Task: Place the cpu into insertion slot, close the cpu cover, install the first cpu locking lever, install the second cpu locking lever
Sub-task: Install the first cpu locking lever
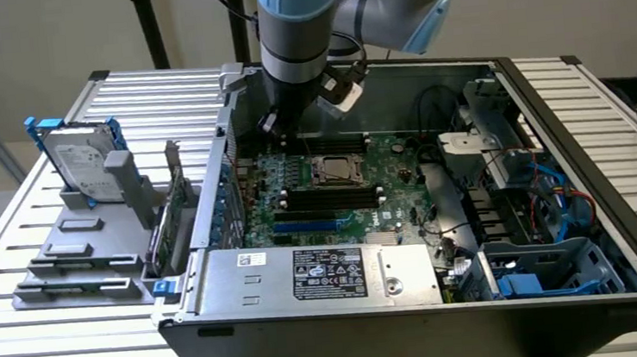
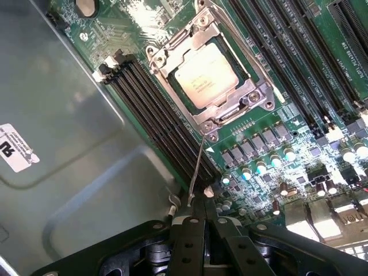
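Soft, even light fills the exterior view: the pale ribbed metal table [image 1: 607,110] reads bright, while the open black computer case [image 1: 425,342] holds deep shadow along its inner walls in the frame's upper middle. In the wrist view, hard glare whitens patches of the green circuit board [image 2: 270,123], and the silvery-grey square cpu [image 2: 206,73] gleams.

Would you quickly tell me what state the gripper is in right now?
The gripper is shut on nothing, near the free end of a locking lever, which runs up to the socket holding the cpu.
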You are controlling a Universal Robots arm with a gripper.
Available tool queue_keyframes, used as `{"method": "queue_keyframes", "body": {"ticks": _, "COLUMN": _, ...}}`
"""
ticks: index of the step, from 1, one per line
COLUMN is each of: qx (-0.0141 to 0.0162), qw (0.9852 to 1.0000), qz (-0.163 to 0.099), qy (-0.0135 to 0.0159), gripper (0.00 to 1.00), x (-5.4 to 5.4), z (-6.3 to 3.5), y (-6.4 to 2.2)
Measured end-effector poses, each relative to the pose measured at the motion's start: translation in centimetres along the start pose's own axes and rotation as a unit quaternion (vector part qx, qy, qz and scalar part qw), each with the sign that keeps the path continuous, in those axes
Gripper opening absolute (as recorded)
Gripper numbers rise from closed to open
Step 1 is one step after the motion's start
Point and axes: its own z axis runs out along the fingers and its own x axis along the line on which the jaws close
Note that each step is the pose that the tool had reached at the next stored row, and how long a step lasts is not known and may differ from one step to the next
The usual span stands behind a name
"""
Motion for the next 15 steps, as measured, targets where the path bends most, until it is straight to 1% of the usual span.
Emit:
{"method": "queue_keyframes", "body": {"ticks": 2, "qx": -0.0006, "qw": 1.0000, "qz": 0.002, "qy": 0.0006, "gripper": 0.11, "x": 0.2, "z": -0.03, "y": 0.14}}
{"method": "queue_keyframes", "body": {"ticks": 4, "qx": -0.0010, "qw": 1.0000, "qz": 0.003, "qy": 0.0009, "gripper": 0.11, "x": 0.5, "z": -0.06, "y": 0.54}}
{"method": "queue_keyframes", "body": {"ticks": 12, "qx": -0.0012, "qw": 1.0000, "qz": 0.004, "qy": 0.0016, "gripper": 0.11, "x": 2.4, "z": -0.11, "y": 3.06}}
{"method": "queue_keyframes", "body": {"ticks": 15, "qx": -0.0017, "qw": 1.0000, "qz": 0.006, "qy": 0.0022, "gripper": 0.11, "x": 2.7, "z": 0.04, "y": 3.48}}
